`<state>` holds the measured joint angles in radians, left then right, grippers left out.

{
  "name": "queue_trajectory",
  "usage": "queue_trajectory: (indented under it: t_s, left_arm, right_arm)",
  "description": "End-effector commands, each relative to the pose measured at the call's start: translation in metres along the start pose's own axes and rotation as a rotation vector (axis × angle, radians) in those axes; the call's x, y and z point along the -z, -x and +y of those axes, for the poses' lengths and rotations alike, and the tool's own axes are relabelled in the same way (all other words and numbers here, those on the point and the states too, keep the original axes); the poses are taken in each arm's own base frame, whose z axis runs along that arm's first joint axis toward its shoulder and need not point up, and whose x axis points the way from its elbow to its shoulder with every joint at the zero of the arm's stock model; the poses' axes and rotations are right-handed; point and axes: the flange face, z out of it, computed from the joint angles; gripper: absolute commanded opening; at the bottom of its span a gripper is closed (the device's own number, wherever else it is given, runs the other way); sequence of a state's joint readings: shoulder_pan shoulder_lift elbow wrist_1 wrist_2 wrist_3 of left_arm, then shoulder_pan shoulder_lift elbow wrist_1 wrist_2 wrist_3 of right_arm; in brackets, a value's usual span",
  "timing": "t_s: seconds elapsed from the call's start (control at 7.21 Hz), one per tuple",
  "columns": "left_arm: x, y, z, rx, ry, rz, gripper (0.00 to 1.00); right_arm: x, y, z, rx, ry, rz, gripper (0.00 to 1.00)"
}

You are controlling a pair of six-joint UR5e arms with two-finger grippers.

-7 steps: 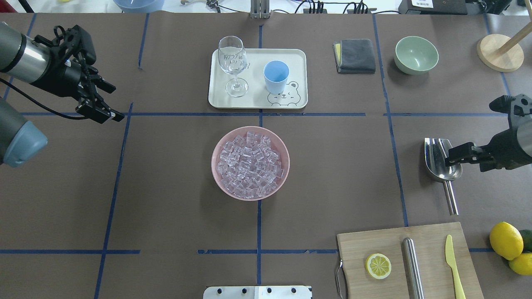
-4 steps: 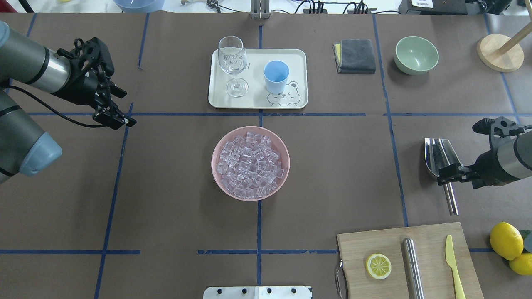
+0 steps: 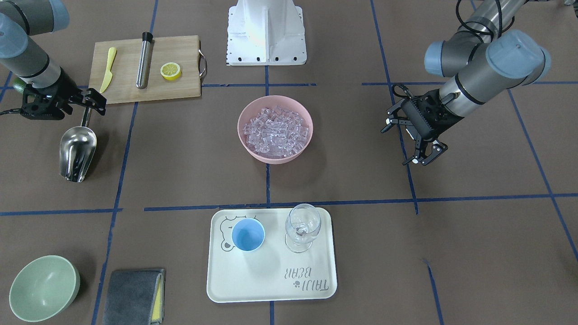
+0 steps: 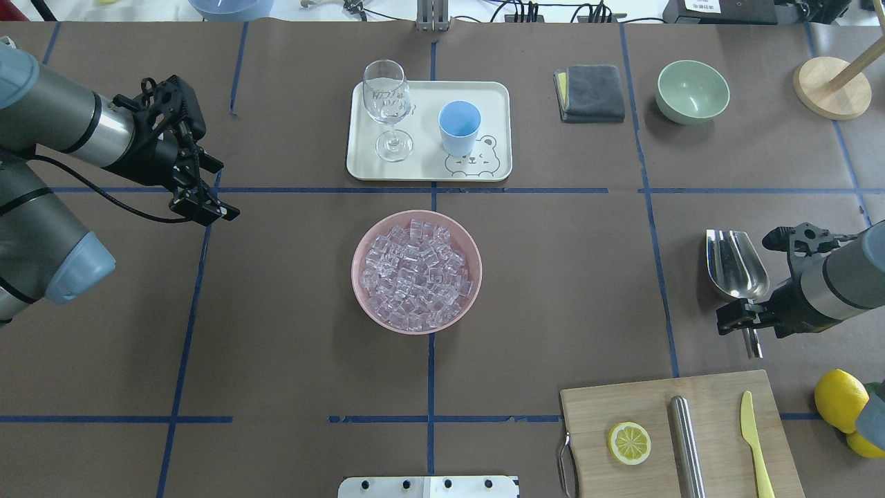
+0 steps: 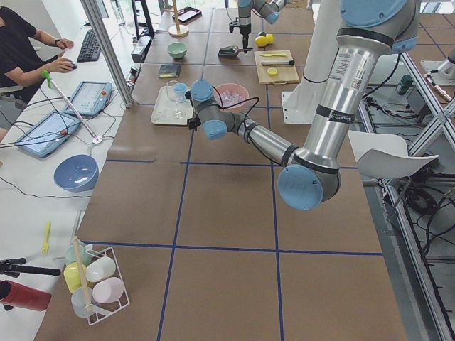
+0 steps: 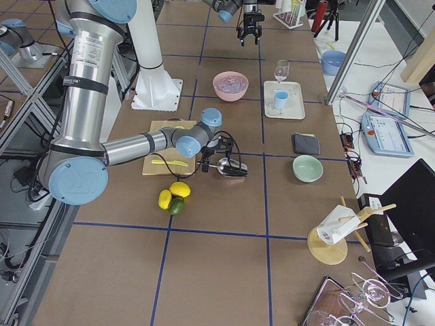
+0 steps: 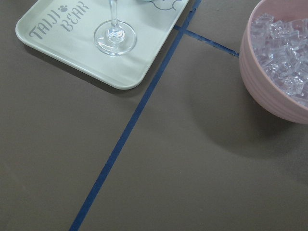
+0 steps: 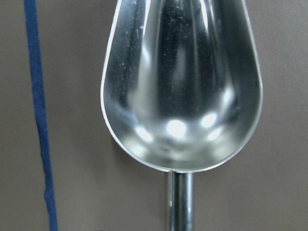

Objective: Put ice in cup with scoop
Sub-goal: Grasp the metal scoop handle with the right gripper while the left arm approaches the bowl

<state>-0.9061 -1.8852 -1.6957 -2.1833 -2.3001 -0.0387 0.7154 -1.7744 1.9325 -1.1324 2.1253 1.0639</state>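
The steel scoop (image 4: pixel 736 273) lies on the table at the right, trough away from me; it fills the right wrist view (image 8: pixel 183 82). My right gripper (image 4: pixel 743 319) is low over its thin handle, jaws open on either side of it; it also shows in the front view (image 3: pixel 88 103). The clear ice (image 4: pixel 415 273) is heaped in a pink bowl (image 4: pixel 356 273) at the centre. The light-blue cup (image 4: pixel 459 128) stands empty on a cream tray (image 4: pixel 494 97) behind the bowl. My left gripper (image 4: pixel 207 204) is open and empty, left of the bowl.
A wine glass (image 4: pixel 387 104) stands on the tray beside the cup. A grey cloth (image 4: pixel 591 92) and a green bowl (image 4: pixel 692 90) are at the back right. A cutting board (image 4: pixel 594 415) with a steel cylinder (image 4: pixel 686 443), knife and lemon slice is front right.
My right gripper has moved back along the scoop, from over the trough to the handle. My left gripper has moved right, toward the centre. The scoop has not moved.
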Motion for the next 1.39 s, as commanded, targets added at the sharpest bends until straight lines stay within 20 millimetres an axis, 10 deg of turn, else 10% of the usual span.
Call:
queue_trajectory:
  t_s: [0.0, 0.97, 1.11, 1.25]
  left_arm:
    - [-0.004, -0.001, -0.004, 0.004, -0.001, 0.004, 1.00]
    - [-0.003, -0.002, -0.004, 0.005, -0.002, 0.004, 1.00]
    - [-0.003, -0.002, -0.004, 0.003, -0.002, 0.004, 1.00]
    - [-0.002, -0.003, -0.004, 0.002, -0.003, 0.004, 1.00]
  right_arm:
    - [-0.003, 0.000, 0.002, 0.001, 0.008, 0.005, 0.53]
    - [-0.013, -0.005, 0.002, -0.003, 0.020, 0.021, 0.33]
    - [-0.012, -0.003, 0.001, 0.001, 0.018, 0.018, 0.00]
    - [-0.007, 0.001, 0.001, 0.008, 0.010, 0.007, 0.00]
